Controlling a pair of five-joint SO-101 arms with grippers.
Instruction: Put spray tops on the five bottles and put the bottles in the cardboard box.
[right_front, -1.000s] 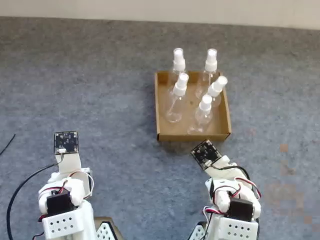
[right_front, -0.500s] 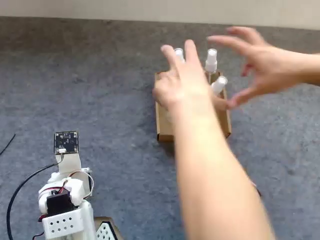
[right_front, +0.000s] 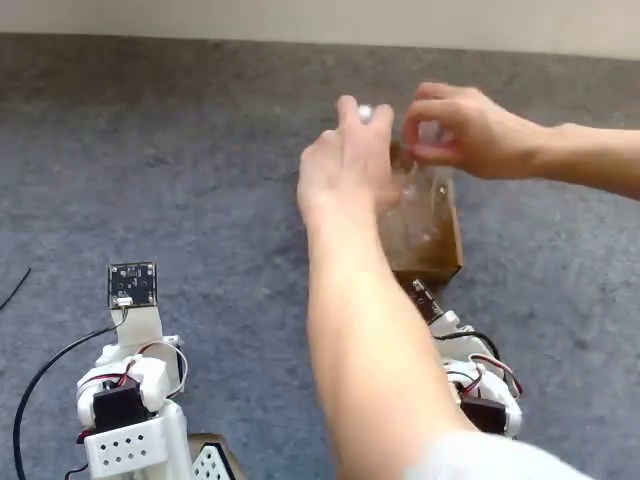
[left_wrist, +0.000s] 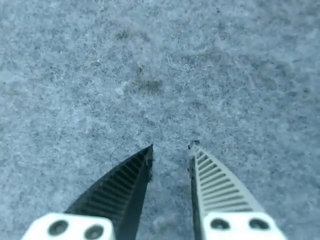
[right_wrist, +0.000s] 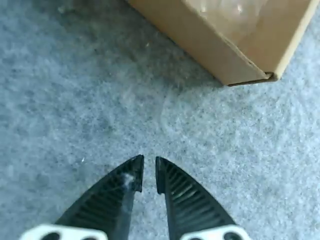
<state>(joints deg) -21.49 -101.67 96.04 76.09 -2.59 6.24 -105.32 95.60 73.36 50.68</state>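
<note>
A grey felt-like table surface (right_front: 200, 180) carries a shallow brown cardboard box (right_front: 432, 267) toward its far side and a thin black cable (right_front: 13, 289) at one edge.

Clear bottles (right_front: 425, 215) (blurred) in cardboard box (right_front: 432, 268)

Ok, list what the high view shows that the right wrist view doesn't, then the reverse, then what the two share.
The high view brings in a person reaching in, one hand and the other hand both over the brown cardboard box, plus the left arm at the table's near edge. The right wrist view brings in the right gripper and its black ribbed fingers, above the surface just short of a box corner. Both share the box and the grey felt table cover.
</note>
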